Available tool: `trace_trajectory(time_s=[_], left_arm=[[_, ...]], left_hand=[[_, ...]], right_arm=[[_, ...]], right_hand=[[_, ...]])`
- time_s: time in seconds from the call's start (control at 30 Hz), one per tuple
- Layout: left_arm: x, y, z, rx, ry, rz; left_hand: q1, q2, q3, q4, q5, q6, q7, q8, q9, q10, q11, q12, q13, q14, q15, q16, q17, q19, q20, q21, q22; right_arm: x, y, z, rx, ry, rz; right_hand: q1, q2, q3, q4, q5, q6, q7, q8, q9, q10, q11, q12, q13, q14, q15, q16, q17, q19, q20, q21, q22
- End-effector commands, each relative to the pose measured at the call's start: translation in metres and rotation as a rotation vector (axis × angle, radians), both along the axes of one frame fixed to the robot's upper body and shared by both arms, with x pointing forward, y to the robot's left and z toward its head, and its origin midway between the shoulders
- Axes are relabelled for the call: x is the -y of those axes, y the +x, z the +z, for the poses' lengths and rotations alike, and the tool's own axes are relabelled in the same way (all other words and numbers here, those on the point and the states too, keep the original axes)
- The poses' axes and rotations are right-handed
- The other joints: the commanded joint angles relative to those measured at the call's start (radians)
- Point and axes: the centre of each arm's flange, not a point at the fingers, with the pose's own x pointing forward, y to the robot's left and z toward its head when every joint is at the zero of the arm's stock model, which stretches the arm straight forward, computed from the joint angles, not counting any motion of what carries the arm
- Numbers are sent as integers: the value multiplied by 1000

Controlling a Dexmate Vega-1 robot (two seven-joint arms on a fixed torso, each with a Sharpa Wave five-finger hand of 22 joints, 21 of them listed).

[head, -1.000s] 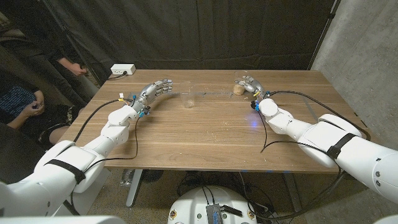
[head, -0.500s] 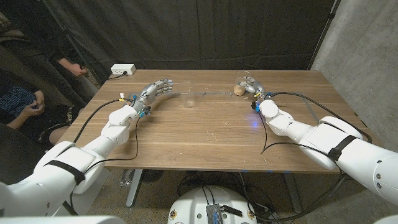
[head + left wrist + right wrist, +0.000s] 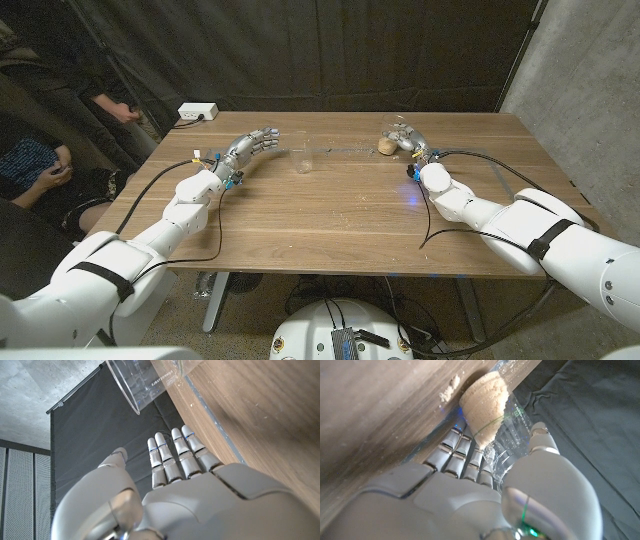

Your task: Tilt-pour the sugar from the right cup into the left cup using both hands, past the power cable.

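The brown tabletop (image 3: 330,210) fills the middle of the head view. At the upper right, the right hand (image 3: 408,139) wraps its fingers (image 3: 462,455) around the cup of sugar (image 3: 487,407). At the upper left, the left hand (image 3: 252,146) is spread and holds nothing, with the empty clear cup (image 3: 303,158) near its fingertips.

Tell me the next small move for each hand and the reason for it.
Probably close the left robot hand on the empty cup: its fingers are spread beside the cup, not yet touching it. The right robot hand already wraps the cup of sugar, which stands on the table, so it should wait until the receiving cup is steadied before lifting.
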Motion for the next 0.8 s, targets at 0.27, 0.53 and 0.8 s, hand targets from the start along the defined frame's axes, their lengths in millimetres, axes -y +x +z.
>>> trace_trajectory(time_s=[0.27, 0.53, 0.8], left_arm=[[-3, -7, -10, 6, 10, 6], [-6, -7, -12, 10, 22, 1], [-9, -8, -10, 31, 51, 4]], left_hand=[[8, -8, 6, -9, 2, 6, -5, 2, 4, -2, -5, 7, 4, 8, -106, 1, 5, 11, -9, -2, 1], [11, -13, 8, -14, 3, 3, -5, 1, 4, -3, -7, 7, 5, 10, -106, 1, 6, 12, -9, -3, 1], [15, -19, 9, -19, 3, -2, -6, -1, 4, -8, -9, 5, 6, 6, -106, -1, 6, 12, -10, -4, 1]], right_arm=[[13, -19, 22, 152, -71, 38], [20, -24, 28, 188, -81, 36], [28, -31, 30, 233, -88, 36]], right_hand=[[15, 4, -6, 3, -1, 16, 0, 14, 9, 11, 1, 18, 13, 7, -186, 2, 10, 7, -131, 8, 6], [14, 5, -9, 8, -1, 23, -6, 22, 15, 17, -1, 28, 21, 9, -187, -5, 11, 6, -132, 10, 8], [15, 8, -10, 11, -2, 26, -8, 28, 19, 22, -2, 34, 26, 16, -187, -6, 13, 7, -132, 13, 9]])
